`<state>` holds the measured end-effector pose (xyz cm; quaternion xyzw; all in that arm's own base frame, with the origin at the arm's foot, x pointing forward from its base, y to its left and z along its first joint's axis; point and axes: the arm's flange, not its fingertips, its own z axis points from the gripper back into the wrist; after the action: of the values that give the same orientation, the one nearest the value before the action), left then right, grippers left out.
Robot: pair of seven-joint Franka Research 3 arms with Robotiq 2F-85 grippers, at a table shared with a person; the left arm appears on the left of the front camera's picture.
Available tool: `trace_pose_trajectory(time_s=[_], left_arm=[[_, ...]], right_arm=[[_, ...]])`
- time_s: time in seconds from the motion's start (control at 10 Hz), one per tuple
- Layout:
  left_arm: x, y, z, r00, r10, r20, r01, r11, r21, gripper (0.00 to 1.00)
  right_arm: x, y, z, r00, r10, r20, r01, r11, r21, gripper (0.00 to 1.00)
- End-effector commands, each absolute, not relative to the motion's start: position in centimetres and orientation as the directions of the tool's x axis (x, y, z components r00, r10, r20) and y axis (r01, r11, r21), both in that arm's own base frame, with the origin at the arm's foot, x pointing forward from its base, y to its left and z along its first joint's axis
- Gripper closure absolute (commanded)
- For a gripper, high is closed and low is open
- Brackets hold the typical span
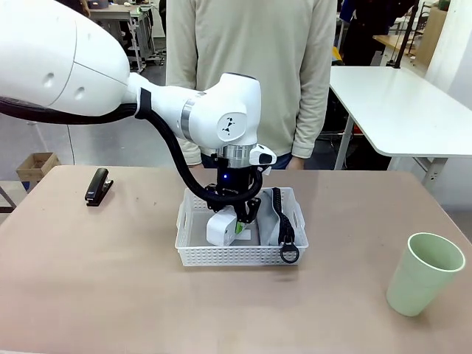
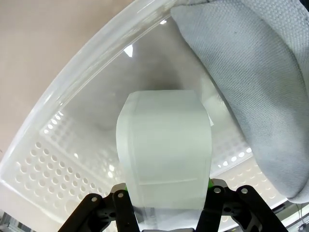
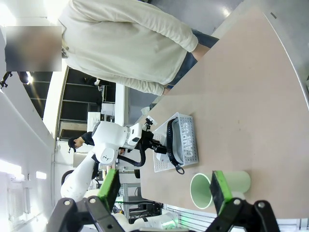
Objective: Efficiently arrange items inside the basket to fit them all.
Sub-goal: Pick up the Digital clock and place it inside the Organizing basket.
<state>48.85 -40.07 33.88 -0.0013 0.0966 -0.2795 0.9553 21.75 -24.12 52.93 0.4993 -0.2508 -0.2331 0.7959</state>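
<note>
A pale brown tabletop (image 1: 96, 295) spreads beneath the left gripper (image 1: 227, 230) in a brightly lit workroom. Beyond the gripper and to its right stands a white table (image 1: 398, 110) on pale legs. Beyond it to the left, a cardboard box (image 1: 35, 168) (open at the top) sits on the smooth grey floor (image 1: 103, 144). Farther back, cluttered desks (image 1: 125, 22) fill the room, and a white wall (image 1: 459, 44) closes the far right.

White block (image 1: 220, 228) and grey pouch (image 1: 270, 220) inside white lattice basket (image 1: 236, 255), black stapler (image 1: 97, 186) far left, green cup (image 1: 425, 273) upright near right
</note>
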Motion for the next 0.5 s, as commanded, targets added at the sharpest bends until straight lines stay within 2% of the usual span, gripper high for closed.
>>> trace_pose_trajectory(time_s=[0.0, 0.1, 0.4], left_arm=[[49.29, -40.3, 34.26, 0.826, -0.527, -0.201, 0.527, 0.848, -0.056, 0.24], [49.3, -40.23, 34.22, 0.817, -0.534, -0.217, 0.537, 0.842, -0.05, 0.0], [49.07, -39.97, 34.56, 0.825, -0.528, -0.2, 0.53, 0.846, -0.047, 0.0]], right_arm=[[21.88, -24.18, 52.95, 0.764, -0.616, 0.193, 0.085, 0.391, 0.916, 0.0], [21.88, -24.18, 52.95, 0.764, -0.616, 0.193, 0.085, 0.391, 0.916, 0.0], [21.88, -24.18, 52.95, 0.764, -0.616, 0.193, 0.085, 0.391, 0.916, 0.0]])
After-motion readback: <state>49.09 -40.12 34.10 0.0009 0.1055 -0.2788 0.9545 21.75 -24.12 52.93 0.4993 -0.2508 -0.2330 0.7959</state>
